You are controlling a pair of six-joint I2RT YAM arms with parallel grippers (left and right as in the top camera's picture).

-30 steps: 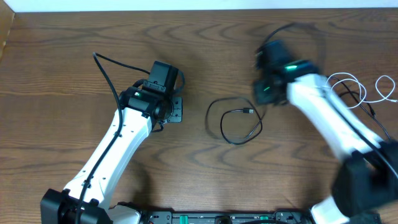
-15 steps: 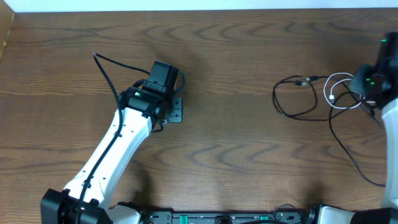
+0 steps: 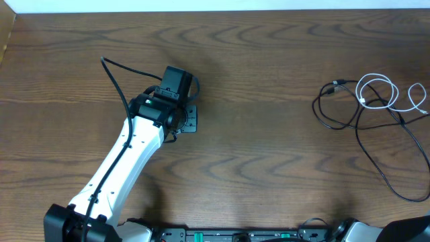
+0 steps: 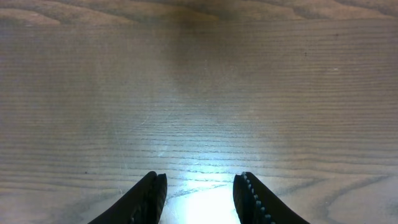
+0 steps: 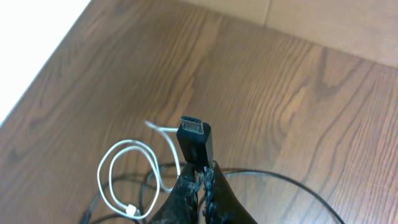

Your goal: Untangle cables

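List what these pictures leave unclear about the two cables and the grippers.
Right wrist view: the right gripper hides where the black cable leaves its plug.
Overhead: that gripper lies beyond the frame edge.
Overhead: which cord lies on top where black crosses the white cable; too thin.

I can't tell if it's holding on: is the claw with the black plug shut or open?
Shut. The right gripper pinches the black cable just under its plug, fingers pressed together with no gap.

Brown wood-grain table (image 3: 269, 154), white strip (image 3: 201, 5) beyond
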